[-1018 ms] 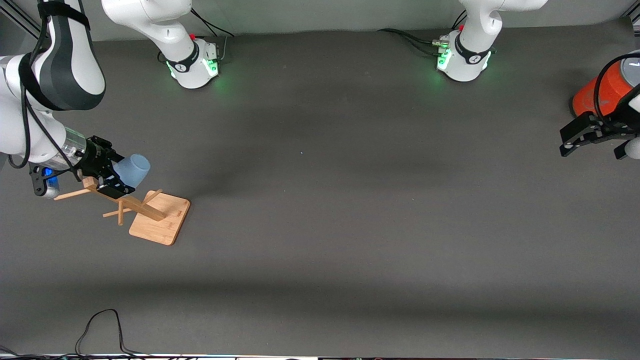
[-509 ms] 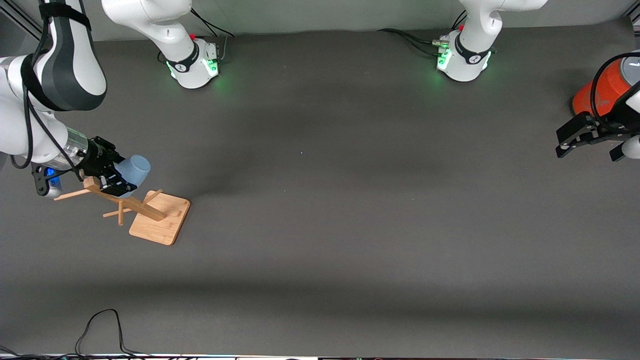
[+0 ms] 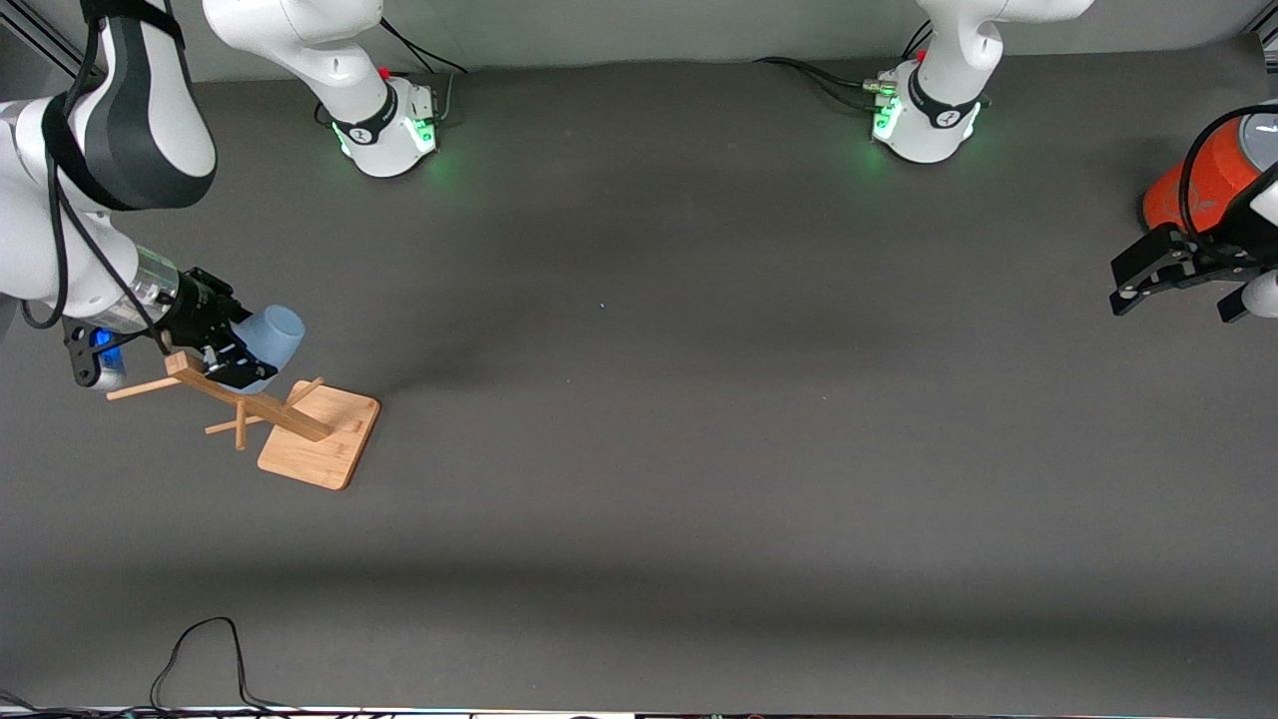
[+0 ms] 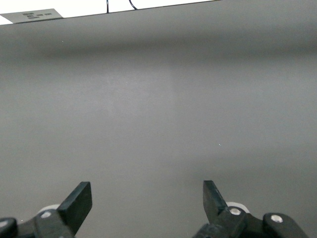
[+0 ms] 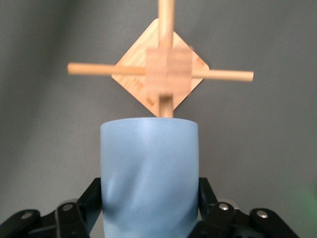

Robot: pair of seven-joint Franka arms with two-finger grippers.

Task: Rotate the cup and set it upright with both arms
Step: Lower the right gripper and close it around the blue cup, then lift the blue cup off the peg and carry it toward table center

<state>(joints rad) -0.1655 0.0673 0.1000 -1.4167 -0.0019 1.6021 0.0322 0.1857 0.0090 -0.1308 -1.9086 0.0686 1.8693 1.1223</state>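
Note:
My right gripper (image 3: 228, 352) is shut on the small light blue cup (image 3: 270, 338) and holds it on its side in the air, just above the top of the wooden rack (image 3: 300, 429). In the right wrist view the cup (image 5: 149, 173) sits between the two black fingers (image 5: 86, 201), with the rack's post and cross pegs (image 5: 168, 74) above it in the picture. My left gripper (image 3: 1168, 270) is open and empty, up in the air near the orange cylinder. In the left wrist view its fingertips (image 4: 79, 201) stand wide apart over bare table.
A large orange cylinder with a grey top (image 3: 1213, 175) stands at the left arm's end of the table. The rack's square wooden base (image 3: 324, 439) rests on the dark mat. A black cable (image 3: 200, 649) loops at the table edge nearest the front camera.
My right gripper has lifted the cup slightly up and away from the rack's top. My left gripper shifted a little toward the middle of the table earlier, then held still.

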